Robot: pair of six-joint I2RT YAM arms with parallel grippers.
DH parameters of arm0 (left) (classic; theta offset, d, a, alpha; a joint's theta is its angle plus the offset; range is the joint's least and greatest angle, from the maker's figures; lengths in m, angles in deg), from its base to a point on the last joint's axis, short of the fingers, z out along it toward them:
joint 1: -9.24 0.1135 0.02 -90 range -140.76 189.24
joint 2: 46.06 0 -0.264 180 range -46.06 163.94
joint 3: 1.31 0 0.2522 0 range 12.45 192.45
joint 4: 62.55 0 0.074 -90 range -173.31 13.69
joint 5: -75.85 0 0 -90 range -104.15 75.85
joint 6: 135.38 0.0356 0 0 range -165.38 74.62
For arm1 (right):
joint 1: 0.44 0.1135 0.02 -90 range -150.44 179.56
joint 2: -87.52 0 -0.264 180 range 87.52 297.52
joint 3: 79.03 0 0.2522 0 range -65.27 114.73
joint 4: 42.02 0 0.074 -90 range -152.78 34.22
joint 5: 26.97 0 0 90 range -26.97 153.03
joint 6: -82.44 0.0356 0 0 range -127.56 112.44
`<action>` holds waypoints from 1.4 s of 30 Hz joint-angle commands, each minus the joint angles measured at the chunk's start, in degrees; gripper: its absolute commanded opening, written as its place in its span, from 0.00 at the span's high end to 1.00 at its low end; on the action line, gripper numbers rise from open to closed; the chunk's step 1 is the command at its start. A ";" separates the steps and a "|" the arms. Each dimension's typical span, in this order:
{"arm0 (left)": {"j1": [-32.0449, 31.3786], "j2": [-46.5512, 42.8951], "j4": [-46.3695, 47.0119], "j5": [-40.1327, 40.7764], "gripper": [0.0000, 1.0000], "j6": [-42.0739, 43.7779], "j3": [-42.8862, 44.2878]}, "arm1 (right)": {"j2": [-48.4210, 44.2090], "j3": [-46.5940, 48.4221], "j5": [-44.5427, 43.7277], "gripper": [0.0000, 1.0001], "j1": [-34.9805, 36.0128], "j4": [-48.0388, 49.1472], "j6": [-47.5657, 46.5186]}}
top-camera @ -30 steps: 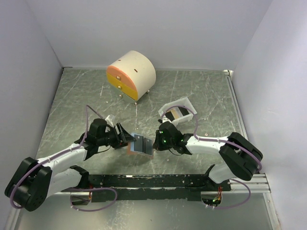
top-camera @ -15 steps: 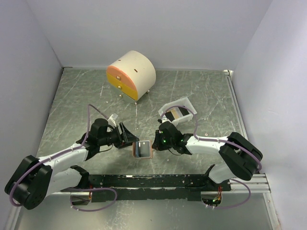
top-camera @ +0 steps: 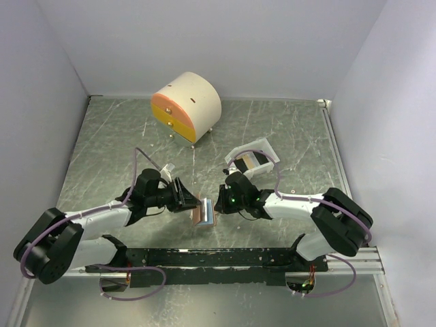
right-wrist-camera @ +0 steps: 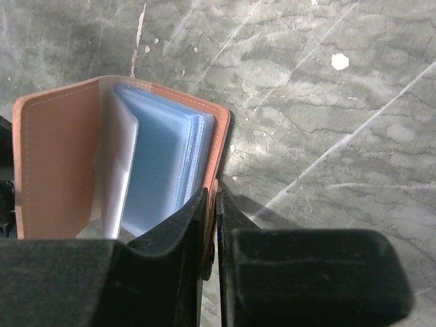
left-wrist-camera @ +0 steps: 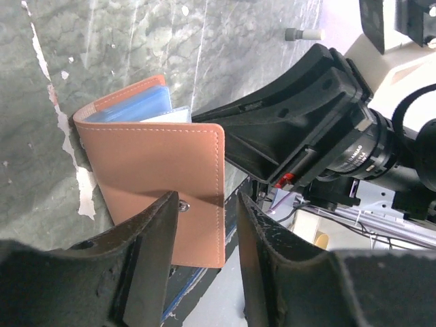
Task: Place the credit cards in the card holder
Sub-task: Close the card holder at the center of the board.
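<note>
Your right gripper [right-wrist-camera: 212, 199] is pinched onto 1 cover of the holder [right-wrist-camera: 54, 157], its 2 fingers nearly together with the cover's edge caught between them. The holder sits half open between your 2 grippers, near the front of the table [top-camera: 286, 129], just ahead of the black rail [top-camera: 225, 257]. From the right wrist you look straight into it: pale blue sleeves [right-wrist-camera: 163, 157] fan out from the spine, with a whitish leaf [right-wrist-camera: 119, 170] beside the far cover. You cannot tell whether the holder touches the table.

Your left gripper [left-wrist-camera: 208, 204] has its jaws apart. 1 finger [left-wrist-camera: 146, 252] lies across the outer face of the other cover, by the snap [left-wrist-camera: 184, 204]. The other finger stands just off that cover's free edge. The jaws are not closed on it.

The cards [top-camera: 249, 161] show as tan and dark patches in the white tray [top-camera: 267, 147], beyond the right gripper and apart from the holder. The cabinet [top-camera: 187, 105] sits at the back.
</note>
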 commanded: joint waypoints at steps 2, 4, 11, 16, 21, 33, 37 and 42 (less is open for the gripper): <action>-0.56 2.88 2.18 -1.15 0.49 2.47 2.47 | -2.51 1.14 -2.52 0.86 0.39 -1.73 -1.27; -0.82 3.86 2.58 -1.34 0.42 2.72 2.90 | -3.29 1.21 -3.30 0.84 0.38 -2.59 -1.54; -1.69 5.59 1.55 -0.63 0.37 3.98 4.47 | -5.77 1.90 -5.33 0.75 0.30 -5.42 -3.12; -1.84 5.61 -1.69 1.31 0.38 5.92 5.76 | -8.02 1.93 -5.39 0.74 -0.15 -6.57 -3.24; -2.35 5.30 -6.49 4.51 0.39 8.41 7.54 | -10.98 0.10 0.09 0.77 -1.38 -3.54 -1.09; -3.01 5.67 -7.39 4.93 0.33 9.66 8.79 | -16.96 -1.82 -4.89 0.72 -3.25 -6.52 -2.26; -3.10 5.54 -6.96 4.54 0.33 9.58 8.97 | -18.90 -3.09 -4.77 0.71 -6.39 -7.89 -3.04; -3.08 5.47 -6.77 4.76 0.49 9.49 9.12 | -18.46 -5.75 -0.77 0.74 -9.58 -5.73 -3.08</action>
